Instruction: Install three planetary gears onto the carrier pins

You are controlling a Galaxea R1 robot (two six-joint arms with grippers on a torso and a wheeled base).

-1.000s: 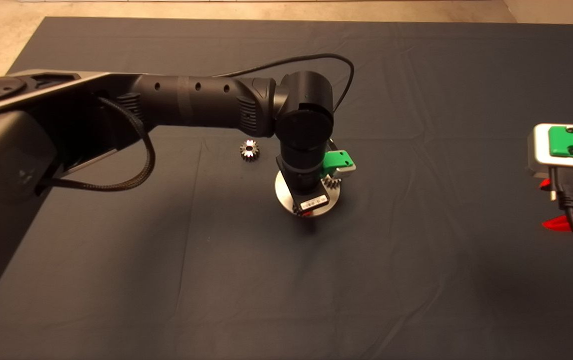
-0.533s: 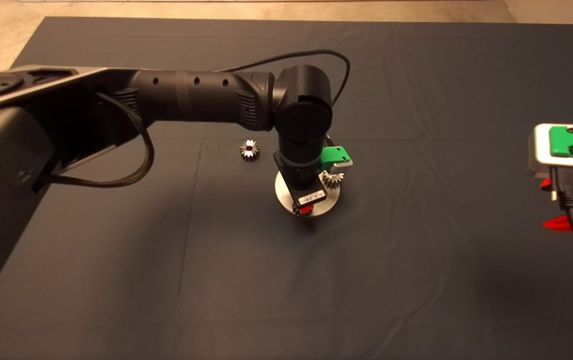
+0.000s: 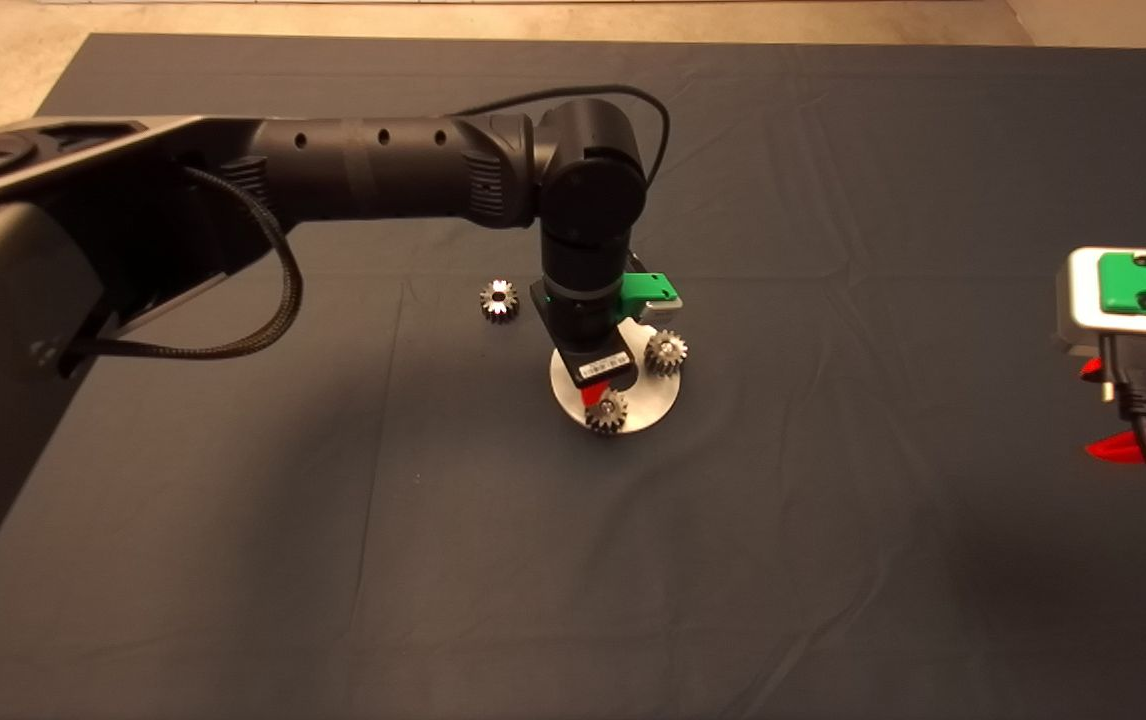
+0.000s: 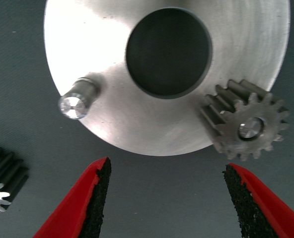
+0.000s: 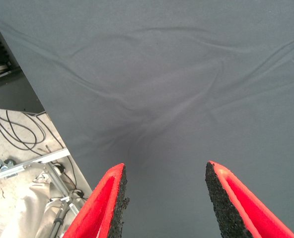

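In the head view, the flat round silver metal disc (image 3: 633, 412) with its central hole lay a little right of the centre of the frame on the dark mat (image 3: 573, 560), and two small silver-grey toothed spur gears were already seated on its pins: one at the disc's lower edge (image 3: 608, 411) and one at its upper right edge (image 3: 666, 352). The third small silver-grey spur gear (image 3: 499, 300) lay loose and flat on the mat, up and to the left of the disc and apart from it. The left wrist view showed the one bare pin, a short upright silver metal stud (image 4: 76, 102), at the left of the disc, with a seated gear (image 4: 246, 126) at the right and the loose gear (image 4: 0, 181) peeping in at the lower left edge. The left gripper (image 4: 164, 198) hung over the disc with its red fingers spread wide and nothing between the black pads. The right gripper (image 5: 164, 203), parked at the right edge of the head view, was likewise spread and empty over bare mat. The loose gear would likely be stiff, dense for its size and slippery on its smooth faces; the pointed teeth should give the soft pads purchase, so pinching it across opposite teeth from above, keeping the bore level, looked the sounder hold. A tilted grip risked jamming it on the stud.
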